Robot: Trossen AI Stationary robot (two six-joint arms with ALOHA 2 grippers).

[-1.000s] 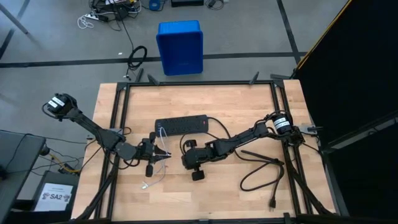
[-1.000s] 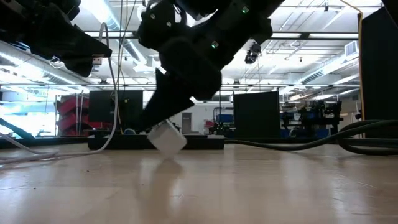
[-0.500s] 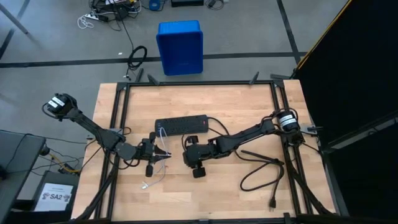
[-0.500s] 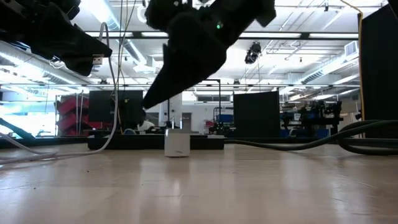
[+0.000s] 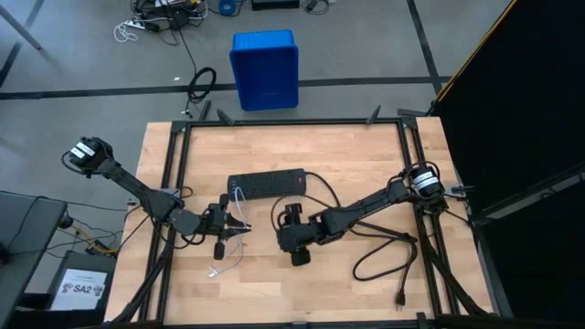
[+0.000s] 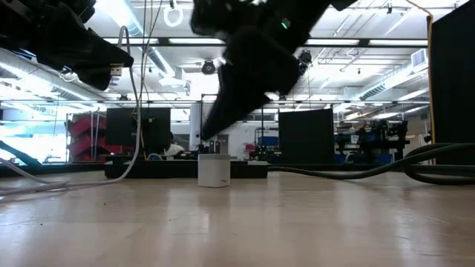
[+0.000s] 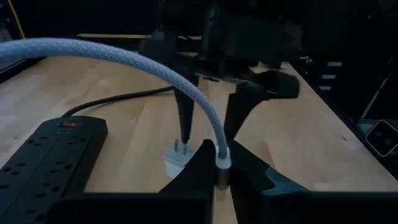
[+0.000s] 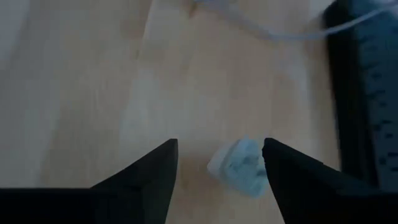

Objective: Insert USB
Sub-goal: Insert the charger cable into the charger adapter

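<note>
My right gripper (image 5: pixel 280 219) has let go since a second ago: back then the white adapter (image 6: pixel 214 170) hung tilted in its fingers, and now the cube stands flat on the table (image 6: pixel 312 222) by itself. The arm has also pulled away from the adapter toward the table's right side, and in the low view the gripper is lifted off it, fingertips just above and beside the cube. The right wrist view shows both fingers (image 8: pixel 146 180) spread wide with the adapter (image 8: pixel 239 167) lying in the open gap between them, touched by neither. My left arm hasn't budged in that second.

Taking the adapter as my landmark: it sits prongs up, as the left wrist view shows (image 7: pixel 180 158), in front of the black power strip (image 5: pixel 267 185), which lies farther back on the table.

To the adapter's left, my left gripper (image 5: pixel 239 228) hovers above the wood, fingers clamped tight on the USB (image 7: pixel 221 163) right at its plug end. The plug's long axis runs roughly upright, tip aimed down at the table, metal end showing in the low view (image 6: pixel 115 72). Above the plug, the braided whitish cable (image 7: pixel 112 56) arcs up and back, away from the adapter. A loose loop of it (image 5: pixel 222 265) trails on the table on the near side.

Well right of the adapter, the thick black cord (image 5: pixel 384 251) curls toward the table's edge.
</note>
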